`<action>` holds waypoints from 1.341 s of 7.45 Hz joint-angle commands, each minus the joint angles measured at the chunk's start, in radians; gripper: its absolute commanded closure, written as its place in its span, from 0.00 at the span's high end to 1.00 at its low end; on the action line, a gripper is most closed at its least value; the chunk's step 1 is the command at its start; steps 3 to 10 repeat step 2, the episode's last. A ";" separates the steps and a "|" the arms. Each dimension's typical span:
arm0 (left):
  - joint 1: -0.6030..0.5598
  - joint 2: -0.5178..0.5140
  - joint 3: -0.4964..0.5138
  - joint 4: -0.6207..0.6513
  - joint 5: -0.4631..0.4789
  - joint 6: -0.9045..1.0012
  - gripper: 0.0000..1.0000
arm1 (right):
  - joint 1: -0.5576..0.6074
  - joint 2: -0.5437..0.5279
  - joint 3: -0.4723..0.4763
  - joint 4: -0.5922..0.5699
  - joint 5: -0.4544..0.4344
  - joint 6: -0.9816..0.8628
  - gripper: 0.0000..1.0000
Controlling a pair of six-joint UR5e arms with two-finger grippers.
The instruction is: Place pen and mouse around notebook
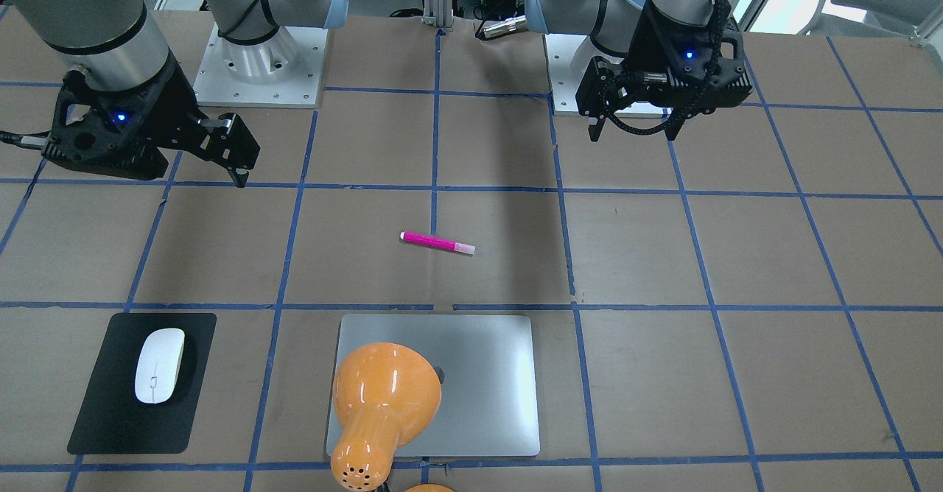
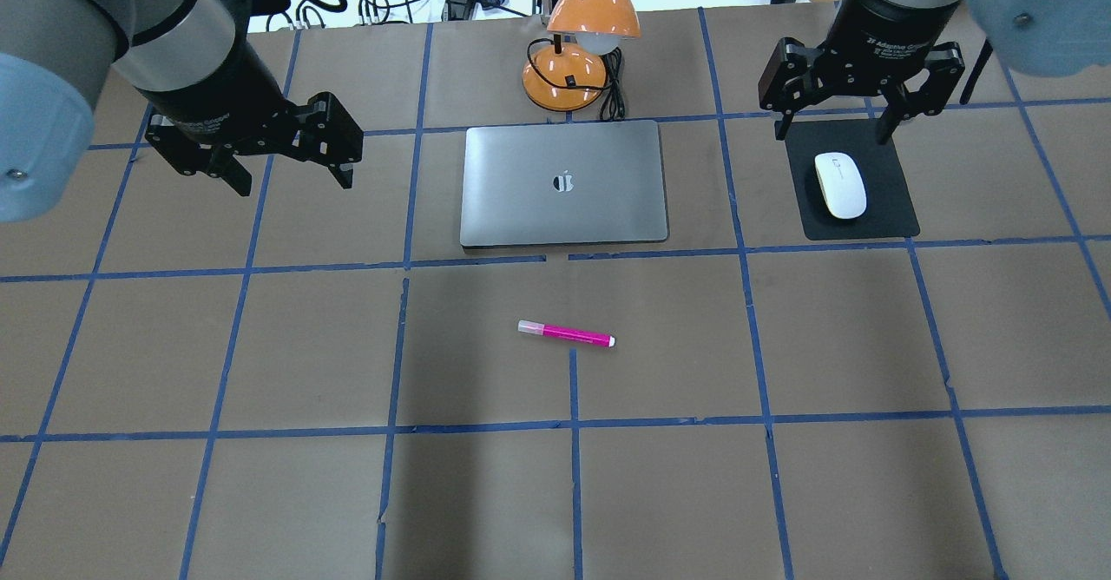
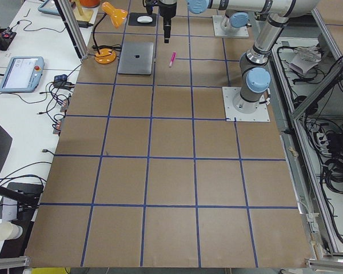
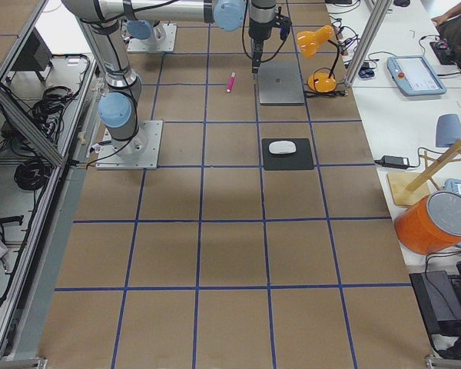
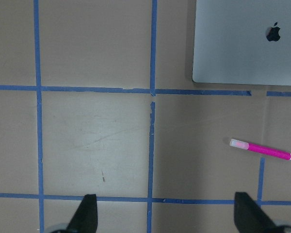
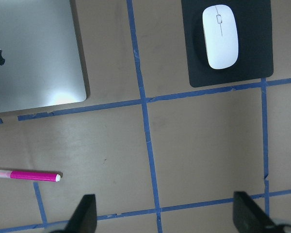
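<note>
The silver-grey notebook [image 2: 564, 207] lies shut at the far middle of the table. The pink pen [image 2: 566, 334] lies flat on the table a little nearer the robot than the notebook, in the open. The white mouse [image 2: 840, 185] rests on a black mat [image 2: 894, 215] to the notebook's right. My right gripper [image 2: 833, 135] hangs open above the bare table, nearer the robot than the mat, clear of the mouse. My left gripper [image 2: 295, 185] hangs open to the left of the notebook, holding nothing. The left wrist view shows the pen [image 5: 260, 149] and the notebook's corner [image 5: 247, 43].
An orange desk lamp [image 2: 573, 42] stands just beyond the notebook, its cord beside it; in the front-facing view its shade [image 1: 383, 396] covers part of the notebook [image 1: 486, 381]. Blue tape lines grid the brown table. Cables lie beyond the far edge.
</note>
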 commanded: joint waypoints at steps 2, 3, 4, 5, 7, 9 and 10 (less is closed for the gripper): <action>0.003 0.002 0.002 -0.001 -0.002 0.000 1.00 | -0.006 0.010 0.002 0.001 -0.052 -0.004 1.00; 0.003 0.002 0.002 -0.001 -0.002 0.000 1.00 | -0.006 0.010 0.002 0.001 -0.052 -0.004 1.00; 0.003 0.002 0.002 -0.001 -0.002 0.000 1.00 | -0.006 0.010 0.002 0.001 -0.052 -0.004 1.00; 0.003 0.002 0.002 -0.001 -0.002 0.000 1.00 | -0.006 0.010 0.002 0.001 -0.052 -0.004 1.00; 0.003 0.002 0.002 -0.001 -0.002 0.000 1.00 | -0.006 0.010 0.002 0.001 -0.052 -0.004 1.00; 0.003 0.002 0.002 -0.001 -0.002 0.000 1.00 | -0.006 0.010 0.002 0.001 -0.052 -0.004 1.00; 0.003 0.002 0.002 -0.001 -0.002 0.000 1.00 | -0.006 0.010 0.002 0.001 -0.052 -0.004 1.00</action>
